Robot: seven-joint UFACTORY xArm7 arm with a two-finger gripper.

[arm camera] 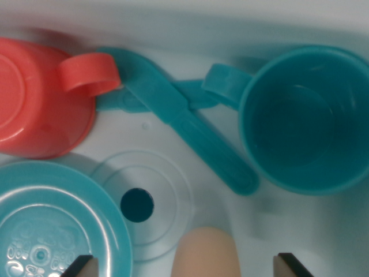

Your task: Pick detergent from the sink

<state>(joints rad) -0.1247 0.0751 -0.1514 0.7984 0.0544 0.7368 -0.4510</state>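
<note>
Teal and coral toy dishes in a pale sink

The cup [304,118] with a handle is teal, the second cup [40,95] coral red; the knife [184,124] and plate [55,222] are teal, the plate embossed with small bubble shapes; the sink [323,236] is pale bluish white with a dark drain hole [137,205]; a rounded beige object [207,254] sits at the bottom edge

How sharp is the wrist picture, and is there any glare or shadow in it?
Wrist view: soft all over, edges of the teal cup and coral cup blurred; pale glints on the teal plate; faint shadows under the teal utensil; the beige detergent top smooth and featureless.
</note>
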